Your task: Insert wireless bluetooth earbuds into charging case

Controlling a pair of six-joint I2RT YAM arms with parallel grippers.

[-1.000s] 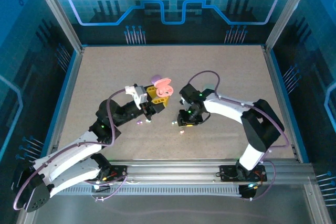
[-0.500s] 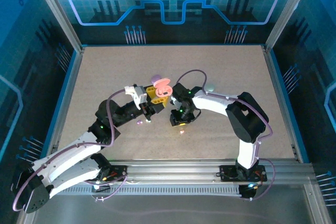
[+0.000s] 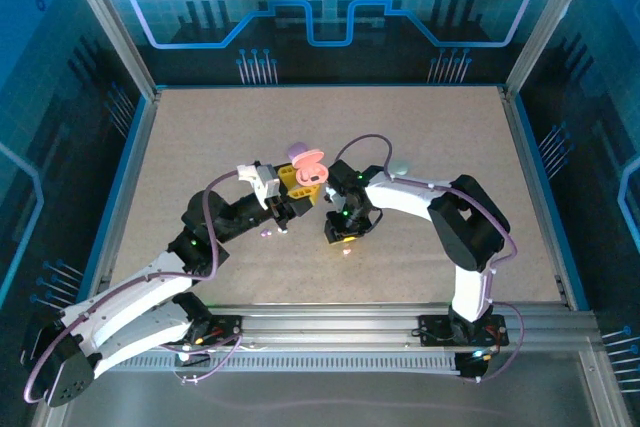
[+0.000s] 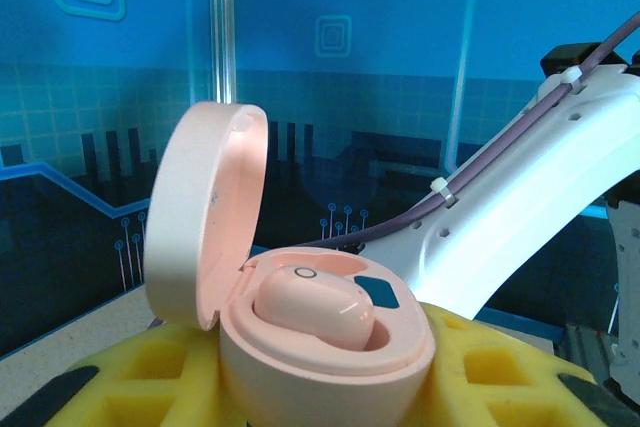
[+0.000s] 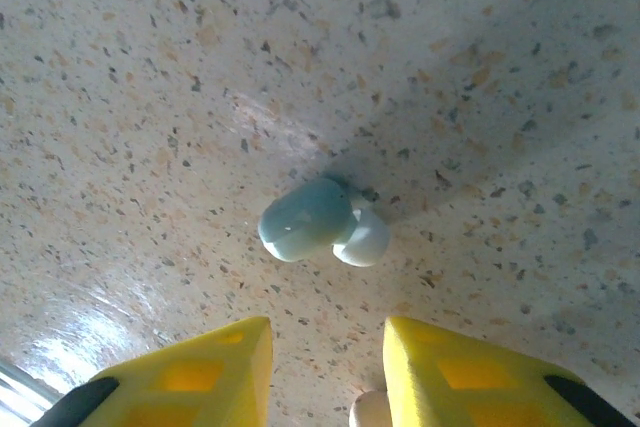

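Clamped upright between the left gripper's pads: pink charging case, lid swung open, one pink earbud seated inside. Lying on its side just ahead of the right gripper's parted fingertips, untouched: mint green earbud.

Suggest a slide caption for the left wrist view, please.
Pink charging case, lid open, with one pink earbud seated inside.

Bright, even light — soft shadows, slight glare.
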